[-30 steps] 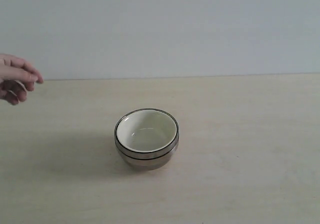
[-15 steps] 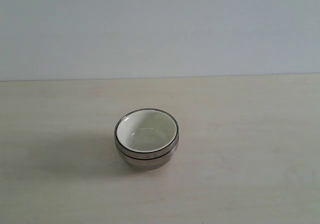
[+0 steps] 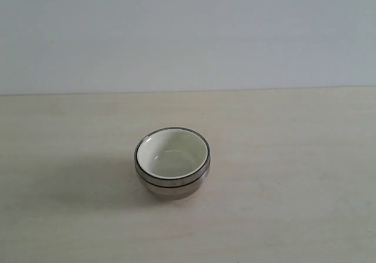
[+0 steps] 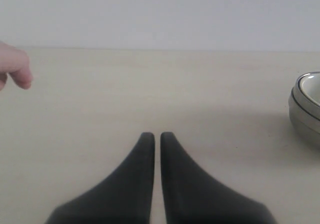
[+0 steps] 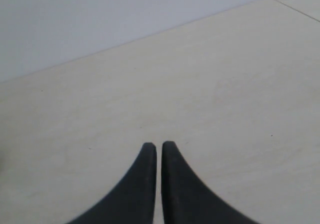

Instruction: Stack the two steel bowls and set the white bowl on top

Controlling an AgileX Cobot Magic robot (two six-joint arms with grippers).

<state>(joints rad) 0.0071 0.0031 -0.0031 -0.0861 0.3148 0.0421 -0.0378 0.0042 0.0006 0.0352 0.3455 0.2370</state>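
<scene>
Left wrist view: left gripper [image 4: 156, 135] fingers pressed together, empty. White bowl [image 3: 171, 154] nested atop steel bowls [image 3: 170, 185], ahead of fingertips, off to side, well apart. Right gripper [image 5: 159, 145] fingers pressed together, empty.

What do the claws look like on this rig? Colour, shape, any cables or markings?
Left claw and right claw look alike: two matte black fingers each, broad at the base, curving in to narrow rounded tips. No cables or markings show. The arms are in no view.

Lighting: even, diffuse, moderately bright. Shadow: faint, soft, toward 9 o'clock of steel bowls [image 3: 173, 186]. Focus: left claw [image 4: 157, 135], right claw [image 5: 158, 145] blurred near lens.
</scene>
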